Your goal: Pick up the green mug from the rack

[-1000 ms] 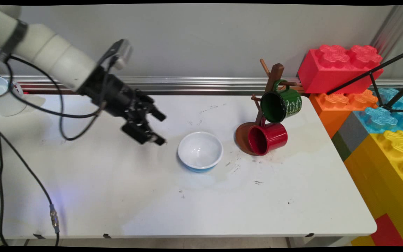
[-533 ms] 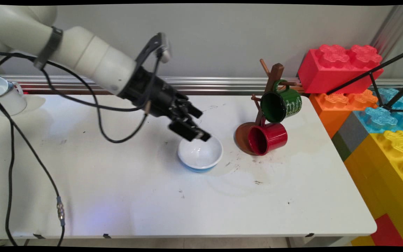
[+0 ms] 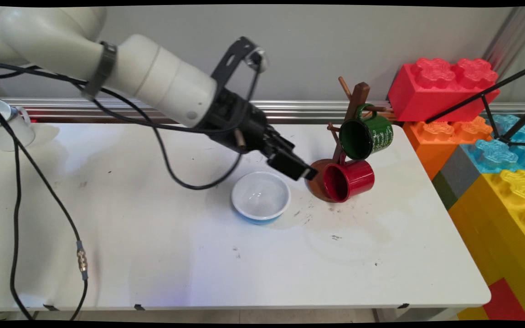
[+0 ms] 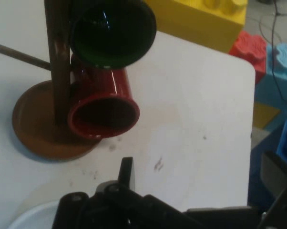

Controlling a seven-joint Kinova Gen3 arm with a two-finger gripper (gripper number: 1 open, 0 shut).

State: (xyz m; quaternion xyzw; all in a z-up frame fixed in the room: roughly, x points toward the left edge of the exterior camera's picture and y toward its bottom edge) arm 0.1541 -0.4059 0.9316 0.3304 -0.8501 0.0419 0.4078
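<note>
The gripper (image 3: 300,167), spread wide & holding nothing, hangs over the table (image 3: 198,255) just left of the red mug (image 3: 349,181), low on the rack (image 3: 356,98) w/ its mouth facing the gripper, green mug (image 3: 367,136) above, bowl (image 3: 260,197) just beside.

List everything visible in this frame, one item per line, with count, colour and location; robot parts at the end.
bowl: 1, white with blue base, table centre.
red mug: 1, on its side at the mug tree's base.
green mug: 1, hung on the tree, above the red one.
mug tree: 1, brown wood, right of the bowl.
white mug: 1, far left table edge.
toy blocks: several, red, orange, blue, yellow, right of table.
table: 1, white.
gripper: 1, black, open, above the bowl's right side, near the red mug.
</note>
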